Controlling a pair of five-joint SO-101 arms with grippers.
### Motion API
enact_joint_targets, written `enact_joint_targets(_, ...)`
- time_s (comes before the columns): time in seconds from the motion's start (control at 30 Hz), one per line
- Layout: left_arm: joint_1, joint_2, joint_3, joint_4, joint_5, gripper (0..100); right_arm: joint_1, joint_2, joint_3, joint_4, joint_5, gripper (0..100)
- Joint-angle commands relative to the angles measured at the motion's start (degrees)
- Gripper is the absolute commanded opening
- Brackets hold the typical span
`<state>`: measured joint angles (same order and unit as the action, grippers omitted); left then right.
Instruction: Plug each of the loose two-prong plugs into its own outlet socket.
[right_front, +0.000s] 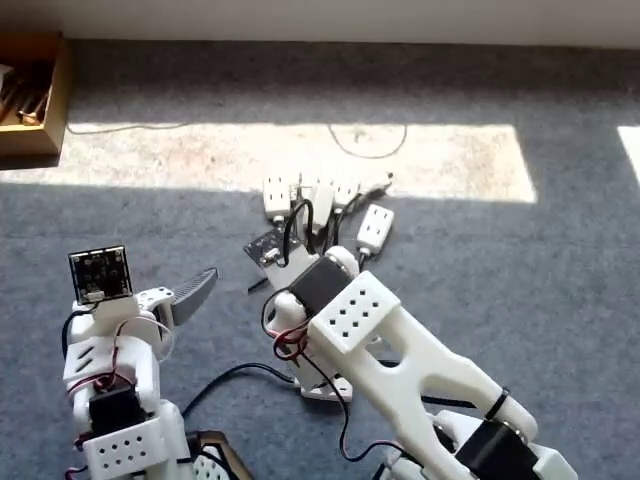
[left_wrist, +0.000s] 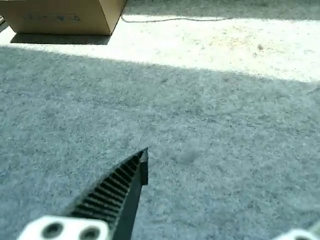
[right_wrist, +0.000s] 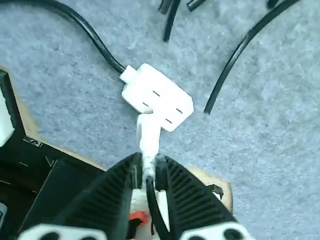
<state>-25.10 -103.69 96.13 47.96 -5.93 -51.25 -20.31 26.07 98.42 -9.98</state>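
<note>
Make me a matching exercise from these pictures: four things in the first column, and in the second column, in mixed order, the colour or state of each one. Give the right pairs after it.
Column one
1. left end effector
2. right end effector
3. outlet
4. box

Column two
a. white, on a black cord
b. brown
c. open, over bare carpet
d. shut on a white plug

Pairs: 1-c, 2-d, 3-a, 4-b.
</note>
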Motion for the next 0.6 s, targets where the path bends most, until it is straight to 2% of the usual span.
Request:
enact_joint_targets(0.0,-0.5,-0.7,1.0,-1.0,0.0,53,-0.9,-0.7,-0.2,0.7,-6.5,0.6)
enact_joint_targets(0.17,-0.5,-0.7,1.0,-0.5,0.0,53,-0.8,-0.7,-0.2,0.6,-13.0,0.6)
enact_joint_targets(0.43,-0.5,-0.7,1.0,-0.5,0.0,53,-0.8,-0.2,3.6,0.5,-14.1,0.6)
enact_joint_targets(0.57,-0.5,-0.7,1.0,-0.6,0.0,53,-0.7,-0.6,5.4,0.9,-17.0,0.6)
